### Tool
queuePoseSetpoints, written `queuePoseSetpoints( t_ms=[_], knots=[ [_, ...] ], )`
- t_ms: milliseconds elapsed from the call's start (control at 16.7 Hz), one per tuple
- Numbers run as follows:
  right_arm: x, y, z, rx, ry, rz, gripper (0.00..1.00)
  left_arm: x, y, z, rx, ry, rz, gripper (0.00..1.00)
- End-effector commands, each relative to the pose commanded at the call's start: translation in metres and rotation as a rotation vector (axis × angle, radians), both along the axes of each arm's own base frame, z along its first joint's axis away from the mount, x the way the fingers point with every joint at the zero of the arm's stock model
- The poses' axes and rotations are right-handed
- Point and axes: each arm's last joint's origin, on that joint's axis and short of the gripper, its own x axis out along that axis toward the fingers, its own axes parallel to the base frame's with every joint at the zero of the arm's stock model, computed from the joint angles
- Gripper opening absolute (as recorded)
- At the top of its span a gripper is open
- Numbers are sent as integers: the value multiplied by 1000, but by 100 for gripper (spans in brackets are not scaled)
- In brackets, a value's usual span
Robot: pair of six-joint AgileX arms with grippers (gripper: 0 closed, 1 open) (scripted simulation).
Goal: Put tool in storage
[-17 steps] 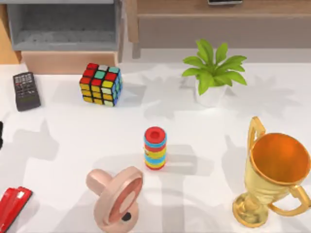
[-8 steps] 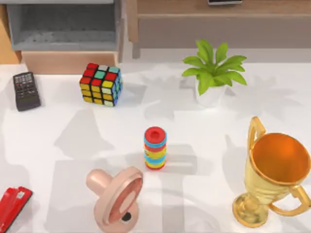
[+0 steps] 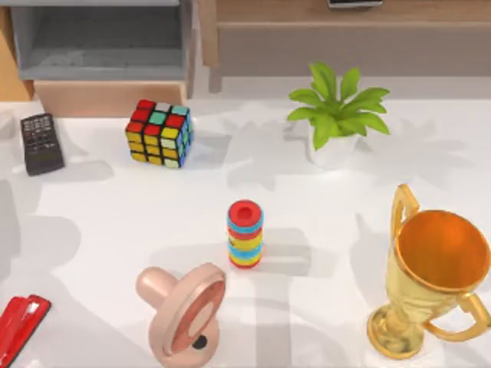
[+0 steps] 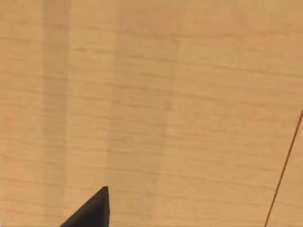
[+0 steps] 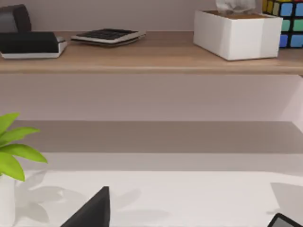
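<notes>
Left gripper (image 4: 90,213): one dark finger tip visible against tan wood grain in the left wrist view, grip state not determinable; right gripper (image 5: 92,210): one dark finger tip over the white table (image 3: 322,230), facing the long wooden shelf (image 5: 142,56), grip state likewise not determinable. Tool: red stapler (image 3: 19,326), flat at the table's near left corner, touched by nothing, so pickup is judged not yet done. Storage: drawer (image 3: 100,46), far left, standing open with grey interior exposed, apparently ready to receive; Rubik's cube (image 3: 159,133) and black remote control (image 3: 40,142) lie just before it.

Black finger tip of left tool (image 4: 92,210) facing tan wooden panel; black finger tip of right tool (image 5: 92,210) above white counter.
</notes>
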Motion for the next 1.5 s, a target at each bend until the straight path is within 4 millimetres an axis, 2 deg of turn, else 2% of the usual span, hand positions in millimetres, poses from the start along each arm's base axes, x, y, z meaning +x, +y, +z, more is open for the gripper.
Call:
queuePoseSetpoints(
  t_ms=[180, 300, 660, 1020, 1260, 1500],
  knots=[
    [0, 0, 0, 0, 0, 0, 100, 15, 10, -31, 91, -5, -7, 100],
    [0, 0, 0, 0, 0, 0, 100, 19, 12, -40, 118, -8, -10, 100],
    [0, 0, 0, 0, 0, 0, 100, 21, 10, -42, 120, -5, -13, 100],
    [0, 0, 0, 0, 0, 0, 100, 43, 12, -42, 122, -8, -10, 100],
    [0, 0, 0, 0, 0, 0, 100, 45, 12, -42, 122, -8, -10, 100],
    [0, 0, 0, 0, 0, 0, 100, 45, 12, -42, 122, -8, -10, 70]
  ],
)
